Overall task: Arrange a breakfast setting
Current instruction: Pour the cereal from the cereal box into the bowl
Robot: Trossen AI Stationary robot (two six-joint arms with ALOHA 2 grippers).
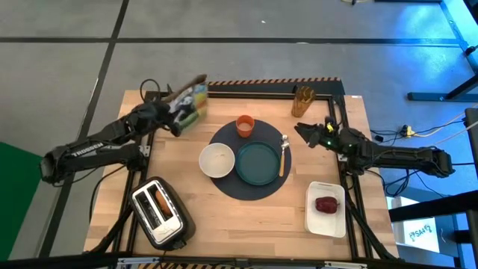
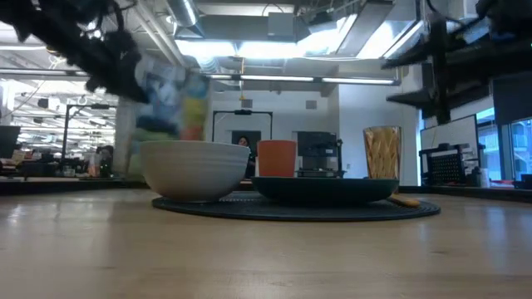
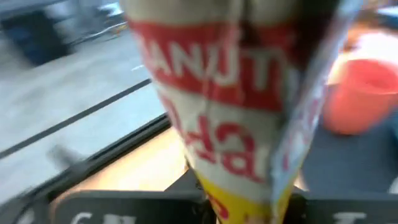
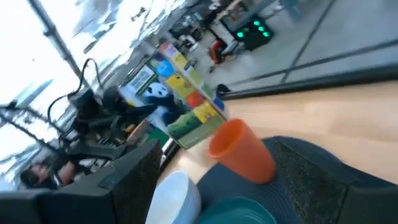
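A round dark-grey mat [image 1: 246,175] is seen at the desk [image 1: 239,224] centre. On it are set a teal plate [image 1: 258,163], a smaller white bowl [image 1: 216,159] just left of the plate, and a small orange cup [image 1: 245,125] at the mat's far edge. A spoon [image 1: 284,153] w/ a pale wooden handle is laid along the plate's right side. A colourful cereal box [image 1: 190,104], printed w/ a panda and red lettering, is held tilted off the desk by the left gripper [image 1: 173,112], jaws pinching it, behind and left of the bowl. Dark-red fruit [image 1: 326,204] is seen on a white tray [image 1: 326,224], front right. The right gripper [image 1: 308,133] is held near the spoon's far end; its jaws are part open.
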